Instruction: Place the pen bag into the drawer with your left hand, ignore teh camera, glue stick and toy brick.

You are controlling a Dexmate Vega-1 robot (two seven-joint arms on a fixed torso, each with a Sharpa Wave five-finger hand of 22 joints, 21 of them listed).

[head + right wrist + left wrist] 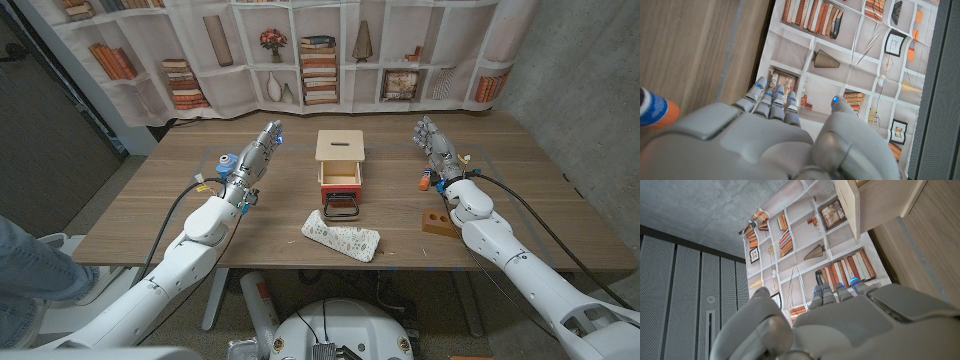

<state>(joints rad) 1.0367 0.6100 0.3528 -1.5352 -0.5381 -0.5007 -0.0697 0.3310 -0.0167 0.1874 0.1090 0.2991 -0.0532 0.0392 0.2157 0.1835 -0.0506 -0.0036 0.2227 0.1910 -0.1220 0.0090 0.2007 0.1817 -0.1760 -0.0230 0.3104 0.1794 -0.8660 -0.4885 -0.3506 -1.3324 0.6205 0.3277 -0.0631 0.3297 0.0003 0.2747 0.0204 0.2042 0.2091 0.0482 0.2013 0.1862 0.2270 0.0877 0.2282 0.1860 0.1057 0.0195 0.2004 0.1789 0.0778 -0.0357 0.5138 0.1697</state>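
The pen bag [342, 238], a white patterned pouch, lies near the table's front edge, just in front of the drawer. The small wooden drawer box [340, 147] stands mid-table, and its corner also shows in the left wrist view [875, 202]. Its drawer [339, 178] is pulled out toward me, with a red front and a black handle [342, 208]. My left hand [257, 152] is held left of the box with its fingers stretched out and nothing in it. My right hand [436, 146] is held right of the box, fingers apart and holding nothing.
A glue stick [425, 183] with an orange cap lies by my right wrist; it shows too in the right wrist view [652, 107]. A brown toy brick [437, 220] sits nearer the front right. A small blue and white object [226, 163] sits beside my left wrist. A bookshelf-print curtain hangs behind the table.
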